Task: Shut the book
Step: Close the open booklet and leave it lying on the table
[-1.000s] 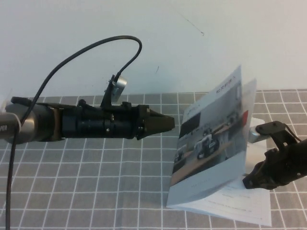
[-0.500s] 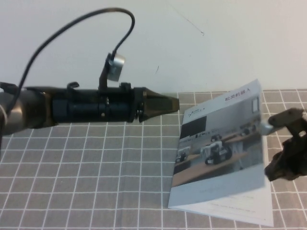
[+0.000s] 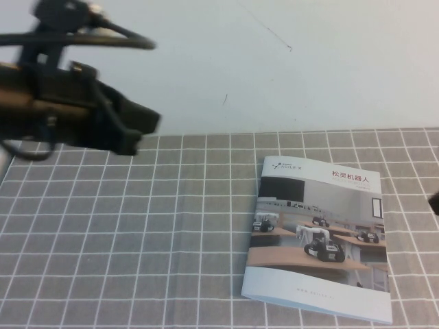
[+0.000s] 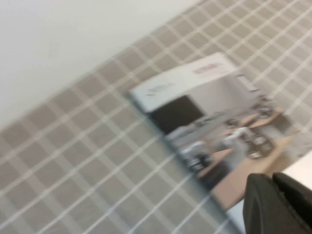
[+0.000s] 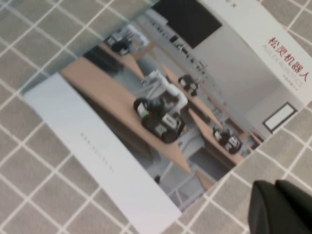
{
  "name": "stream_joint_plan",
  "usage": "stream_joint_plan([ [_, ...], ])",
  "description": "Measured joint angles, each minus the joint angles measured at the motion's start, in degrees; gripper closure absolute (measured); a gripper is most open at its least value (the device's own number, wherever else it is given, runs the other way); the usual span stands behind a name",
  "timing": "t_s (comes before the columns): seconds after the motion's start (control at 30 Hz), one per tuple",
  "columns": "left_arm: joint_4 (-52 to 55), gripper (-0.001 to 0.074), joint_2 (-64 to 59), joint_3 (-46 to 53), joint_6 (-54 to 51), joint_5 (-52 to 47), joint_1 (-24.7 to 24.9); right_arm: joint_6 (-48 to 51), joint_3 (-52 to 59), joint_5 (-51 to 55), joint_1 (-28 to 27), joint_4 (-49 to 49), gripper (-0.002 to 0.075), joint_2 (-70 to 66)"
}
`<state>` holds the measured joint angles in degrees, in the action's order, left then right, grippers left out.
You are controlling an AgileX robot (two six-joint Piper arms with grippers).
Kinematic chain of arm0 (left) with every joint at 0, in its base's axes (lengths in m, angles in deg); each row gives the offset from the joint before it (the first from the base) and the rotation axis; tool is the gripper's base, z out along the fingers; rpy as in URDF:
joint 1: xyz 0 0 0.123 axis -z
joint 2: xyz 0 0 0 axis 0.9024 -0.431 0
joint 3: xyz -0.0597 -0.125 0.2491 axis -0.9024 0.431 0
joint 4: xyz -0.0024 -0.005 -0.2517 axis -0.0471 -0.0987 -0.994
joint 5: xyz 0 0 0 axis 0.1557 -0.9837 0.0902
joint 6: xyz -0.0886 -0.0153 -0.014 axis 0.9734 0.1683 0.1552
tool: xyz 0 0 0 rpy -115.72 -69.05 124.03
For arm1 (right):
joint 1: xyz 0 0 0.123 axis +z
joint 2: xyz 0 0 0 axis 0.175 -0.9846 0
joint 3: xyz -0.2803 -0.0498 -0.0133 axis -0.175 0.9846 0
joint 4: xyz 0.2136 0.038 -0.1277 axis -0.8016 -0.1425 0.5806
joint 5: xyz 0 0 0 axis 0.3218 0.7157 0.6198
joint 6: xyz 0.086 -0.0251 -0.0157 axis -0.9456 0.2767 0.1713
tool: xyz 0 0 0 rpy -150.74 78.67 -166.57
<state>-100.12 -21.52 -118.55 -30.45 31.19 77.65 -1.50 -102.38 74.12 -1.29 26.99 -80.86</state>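
Observation:
The book (image 3: 319, 236) lies closed and flat on the grey checked cloth, front cover up, with a photo of robots and red Chinese lettering. It also fills much of the left wrist view as the book (image 4: 214, 122) and the right wrist view as the book (image 5: 180, 97). My left gripper (image 3: 147, 123) hangs high at the back left, far from the book; its fingers (image 4: 274, 187) are shut and hold nothing. Only a dark sliver of my right gripper (image 3: 434, 203) shows at the right edge. Its jaws (image 5: 275, 187) are shut, hovering beside the book's corner.
The checked cloth (image 3: 137, 233) covers the whole table up to a white wall (image 3: 274, 62) behind. Nothing else lies on it. The left arm shows at the top left.
The book's raised cover has dropped flat, so the book is now closed. The left arm has pulled back left and up. The right gripper has withdrawn to the right, almost out of view.

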Motion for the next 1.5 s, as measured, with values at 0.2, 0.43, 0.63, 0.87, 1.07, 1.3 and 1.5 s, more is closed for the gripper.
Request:
stream_joint_plan([
  [0.2, 20.9, 0.0734, 17.8, 4.4, 16.1, 1.4, 0.0, -6.3, 3.3, 6.2, 0.0, 9.4, 0.0729, 12.3],
  [0.43, 33.8, 0.0735, 38.0, 15.8, 27.1, 4.4, 0.0, -9.9, 8.2, 5.8, 0.0, 10.8, 0.0729, 24.7],
  [0.63, 40.7, 0.0736, 51.6, 30.0, 31.9, 8.3, 0.0, -10.4, 13.5, 3.2, 0.0, 9.8, 0.0729, 31.2],
  [0.87, 42.5, 0.0736, 60.8, 45.1, 32.8, 14.3, 0.0, -11.5, 24.3, -4.1, 0.0, 6.8, 0.0729, 39.1],
  [1.07, 38.1, 0.0736, 61.3, 51.4, 33.0, 15.1, 0.0, -12.7, 29.8, -5.7, 0.0, 6.5, 0.0729, 41.2],
  [1.3, 36.1, 0.0736, 61.3, 55.7, 33.2, 15.6, 0.0, -12.9, 32.4, -5.8, 0.0, 6.2, 0.0729, 41.3],
  [1.5, 36.0, 0.0736, 61.3, 57.8, 33.2, 14.3, 0.0, -12.9, 32.4, -4.2, 0.0, 6.1, 0.0729, 41.3],
])
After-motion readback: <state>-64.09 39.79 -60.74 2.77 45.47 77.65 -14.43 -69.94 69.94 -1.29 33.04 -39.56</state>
